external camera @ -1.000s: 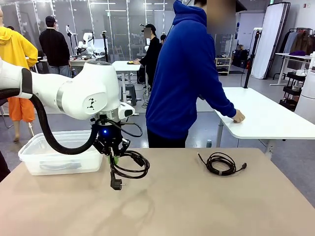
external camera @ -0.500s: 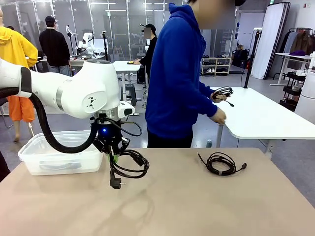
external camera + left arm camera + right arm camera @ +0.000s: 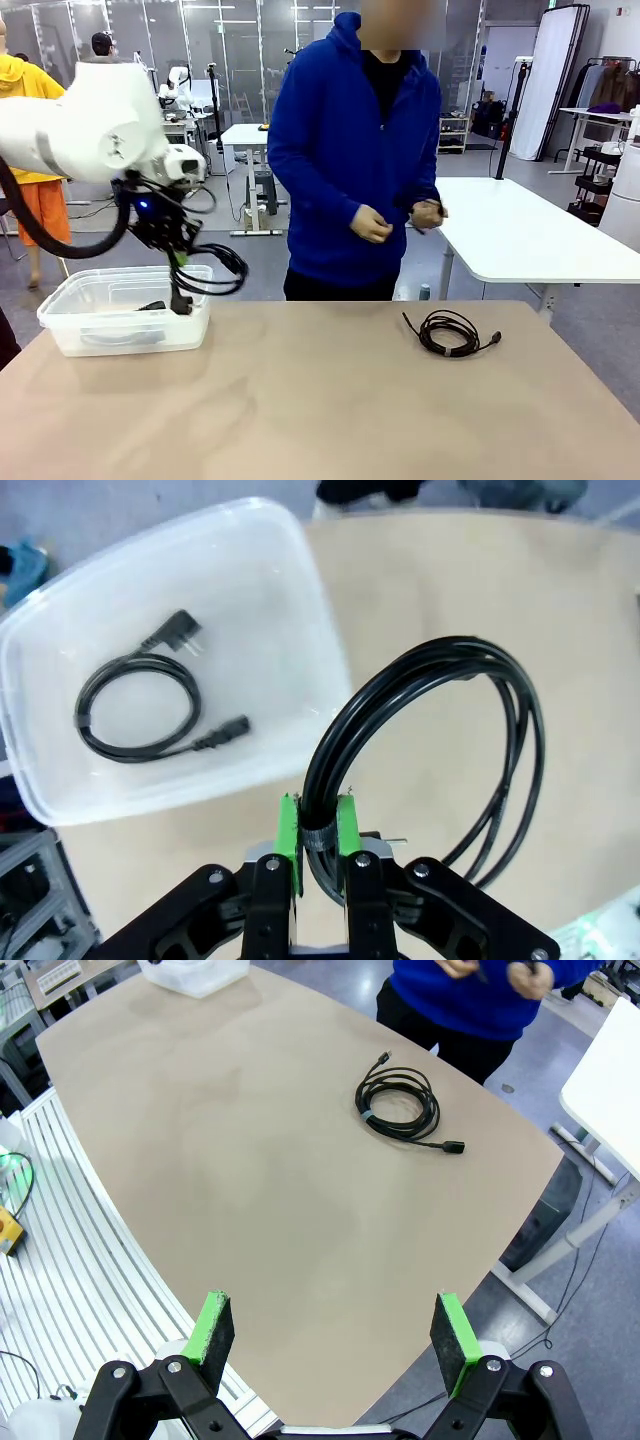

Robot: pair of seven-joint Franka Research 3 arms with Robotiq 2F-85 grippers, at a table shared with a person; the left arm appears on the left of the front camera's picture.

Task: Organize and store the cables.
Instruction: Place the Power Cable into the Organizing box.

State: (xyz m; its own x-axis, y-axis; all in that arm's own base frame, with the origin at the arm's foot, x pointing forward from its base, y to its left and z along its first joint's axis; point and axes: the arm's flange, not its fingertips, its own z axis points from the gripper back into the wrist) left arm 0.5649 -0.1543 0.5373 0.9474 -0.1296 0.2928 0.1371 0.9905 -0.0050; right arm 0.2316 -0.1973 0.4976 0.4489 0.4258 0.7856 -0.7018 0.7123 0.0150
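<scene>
Thick black coiled cable (image 3: pixel 345 725), likely light and floppy, hung pinched at its bound section in the closed left gripper (image 3: pixel 320 825), far left.

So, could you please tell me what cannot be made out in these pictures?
Front view: what the person's hand grips; its fingers cover it and it is too small.
Right wrist view: the bin, cut off by the top edge.
Left wrist view: the plug of the held cable, hidden behind the left gripper.
</scene>
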